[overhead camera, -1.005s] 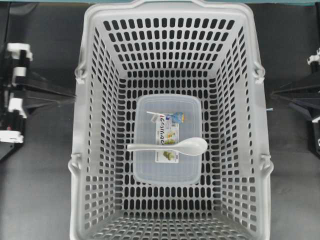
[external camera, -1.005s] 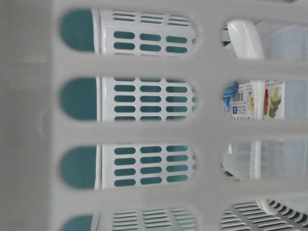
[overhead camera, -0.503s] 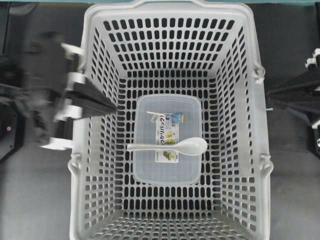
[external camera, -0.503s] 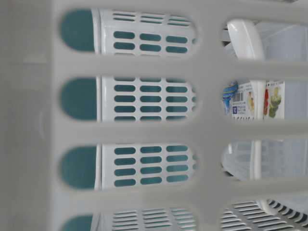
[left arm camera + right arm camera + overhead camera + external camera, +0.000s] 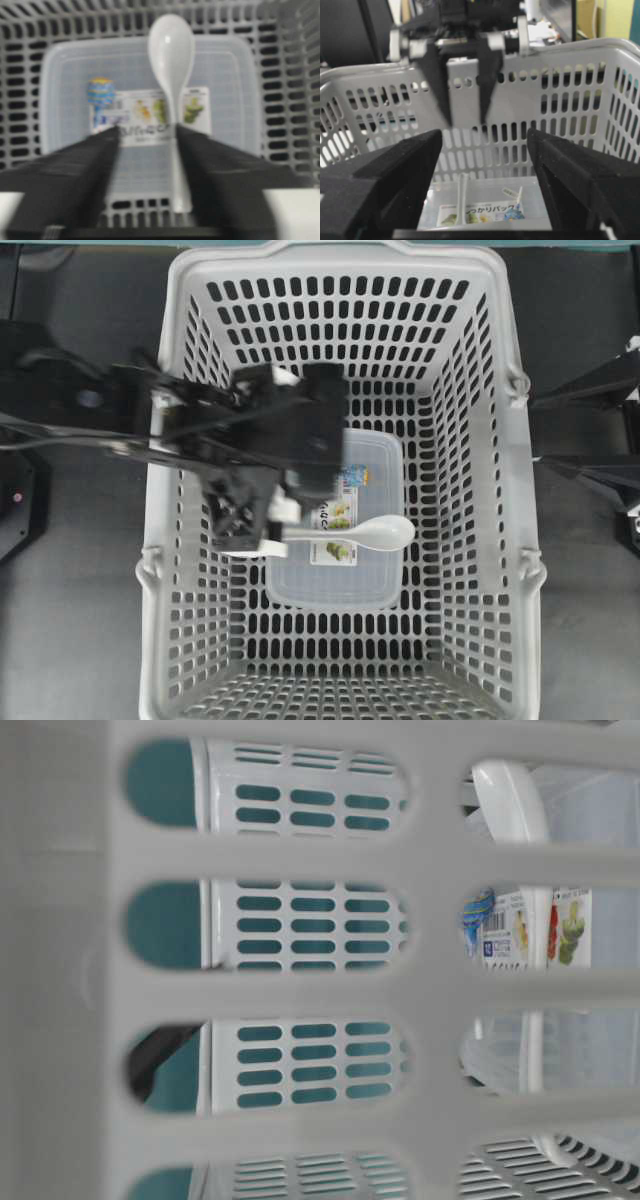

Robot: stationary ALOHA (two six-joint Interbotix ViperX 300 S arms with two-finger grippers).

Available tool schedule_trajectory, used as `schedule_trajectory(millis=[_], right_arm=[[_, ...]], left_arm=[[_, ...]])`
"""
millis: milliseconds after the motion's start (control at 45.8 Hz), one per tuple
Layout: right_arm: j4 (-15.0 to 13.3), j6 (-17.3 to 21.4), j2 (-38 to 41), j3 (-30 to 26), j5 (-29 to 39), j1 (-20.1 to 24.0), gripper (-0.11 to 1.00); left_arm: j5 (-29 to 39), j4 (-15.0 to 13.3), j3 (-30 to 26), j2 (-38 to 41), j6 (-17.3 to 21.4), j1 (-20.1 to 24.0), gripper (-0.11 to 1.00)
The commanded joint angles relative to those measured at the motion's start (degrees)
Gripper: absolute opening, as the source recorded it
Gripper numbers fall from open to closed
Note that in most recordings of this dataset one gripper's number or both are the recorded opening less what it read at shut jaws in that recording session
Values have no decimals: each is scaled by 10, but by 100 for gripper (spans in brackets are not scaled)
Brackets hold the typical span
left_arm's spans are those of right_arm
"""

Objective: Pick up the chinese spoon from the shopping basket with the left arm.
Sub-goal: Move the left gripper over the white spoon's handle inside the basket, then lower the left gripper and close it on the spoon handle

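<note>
Now we are looking down into the shopping basket (image 5: 175, 370), which is filling the centre of the overhead frame. On its floor, slightly below centre, a clear container (image 5: 335, 585) with a printed label is lying flat. The chinese spoon (image 5: 370, 532) is resting across the container lid, bowl toward the right of the frame, handle pointing left.

We are seeing the left arm (image 5: 190, 425) reaching in from the left edge of the frame, over the basket rim, with the left gripper (image 5: 262, 525) hanging over the handle end of the spoon. In the left wrist view the fingers (image 5: 75, 172) are standing apart, and the spoon handle (image 5: 177, 165) is running up between them, just beside the right-hand finger; we cannot tell whether that finger is touching it. The spoon bowl is sitting at the top centre of that view, lying on the container.

The right gripper (image 5: 485, 185) is waiting outside the basket at the right edge of the overhead frame. Its fingers are standing wide apart, holding nothing, and are pointing toward the basket wall.
</note>
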Motion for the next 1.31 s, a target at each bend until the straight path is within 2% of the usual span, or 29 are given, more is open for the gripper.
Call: schedule_trajectory(millis=[0,87,153,284,437,655,983,1071,1136,1245,1289], right_arm=[[2,0,2,-13,-4,-3,67],[2,0,2,-13,-4,-5,67],[2,0,2,-13,-4,-6,67],[2,0,3,-13,-3,-6,67],[2,-1,3,-11,4,-9,66],[2,0,3,-11,5,-11,66],[2,-1,2,-11,4,-13,66],[2,0,2,-11,5,-13,66],[2,0,2,-10,4,-14,66],[2,0,2,-9,4,-14,66],[2,0,2,-9,4,-14,66]], left_arm=[[41,3,-41,32,-1,-4,61],[57,3,-53,63,4,-6,83],[54,2,-57,84,3,-11,90],[43,2,-55,120,-6,-20,86],[36,2,-52,147,-6,-24,86],[-1,2,-46,157,-8,-25,85],[-8,3,-17,167,-8,-26,82],[-11,2,-14,166,-6,-25,75],[-11,2,-13,166,-1,-26,62],[-9,2,-20,156,2,-25,26],[-9,2,-25,150,2,-25,15]])
